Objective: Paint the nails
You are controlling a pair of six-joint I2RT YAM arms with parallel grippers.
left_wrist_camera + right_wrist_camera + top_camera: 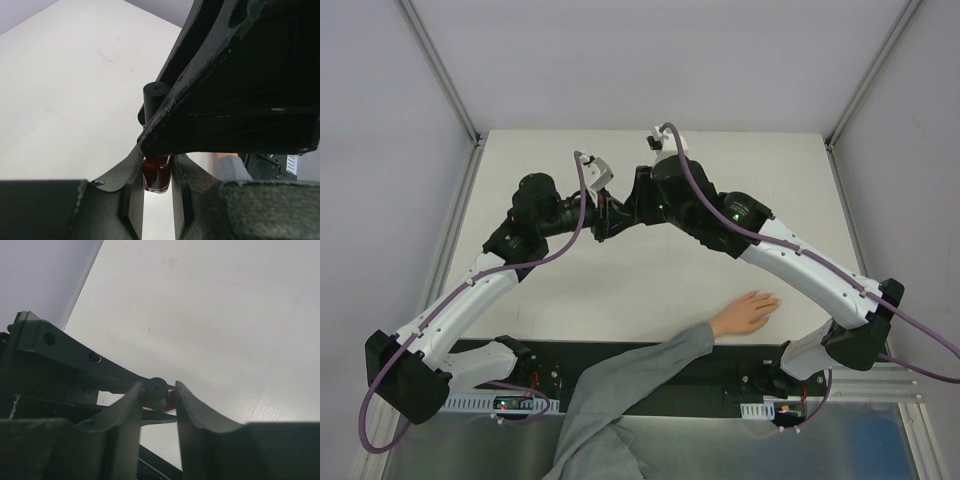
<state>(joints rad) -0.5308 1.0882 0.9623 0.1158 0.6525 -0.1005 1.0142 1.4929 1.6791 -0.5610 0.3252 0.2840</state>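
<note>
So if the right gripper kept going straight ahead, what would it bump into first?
The black cap of the bottle: it sits right between the right gripper fingers. The left gripper holding the bottle seems just behind, though depth is unclear.

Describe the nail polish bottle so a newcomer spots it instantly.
Start at the white table; near its middle the two robot arms meet tip to tip. Clamped in the left gripper is a small dark red bottle with a black cylindrical cap, the only red thing there.
</note>
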